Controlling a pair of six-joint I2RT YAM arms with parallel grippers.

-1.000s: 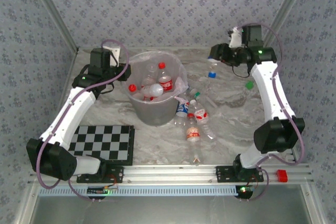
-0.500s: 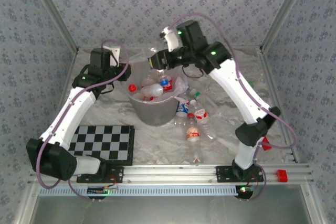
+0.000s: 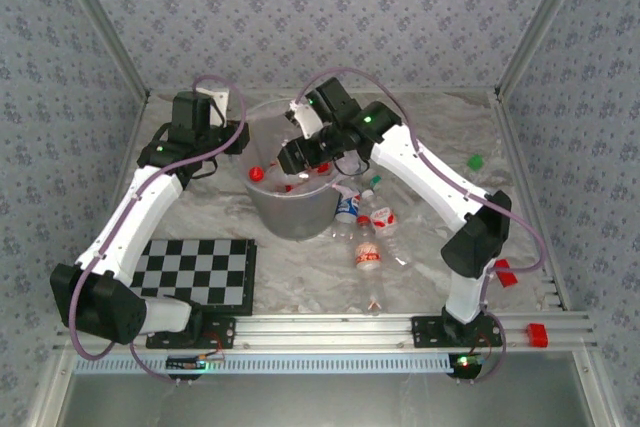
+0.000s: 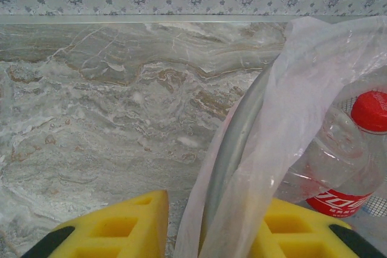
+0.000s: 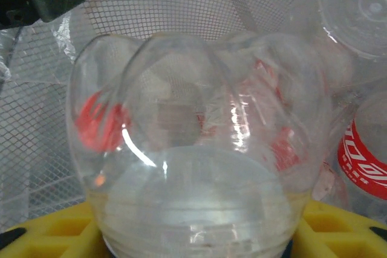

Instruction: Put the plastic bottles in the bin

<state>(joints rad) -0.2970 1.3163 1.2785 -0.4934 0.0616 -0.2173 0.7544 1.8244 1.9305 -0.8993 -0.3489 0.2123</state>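
My right gripper [image 3: 297, 155] had swung from the upper right of the overhead view to its middle and hung over the mouth of the bin [image 3: 290, 215] — a clear bottle [image 5: 193, 149] sat between its yellow fingers [image 5: 344, 219], base toward my wrist camera. Whether those fingers were clamped on it or already letting go, I could not tell. My left gripper [image 4: 208, 234] stood part open astride the bin's bagged rim, with a red-capped bottle [image 4: 341, 167] inside. One more bottle looked ready to drop — yet several bottles [image 3: 367, 247] lay on the table [image 3: 440, 237] just right of the bin.
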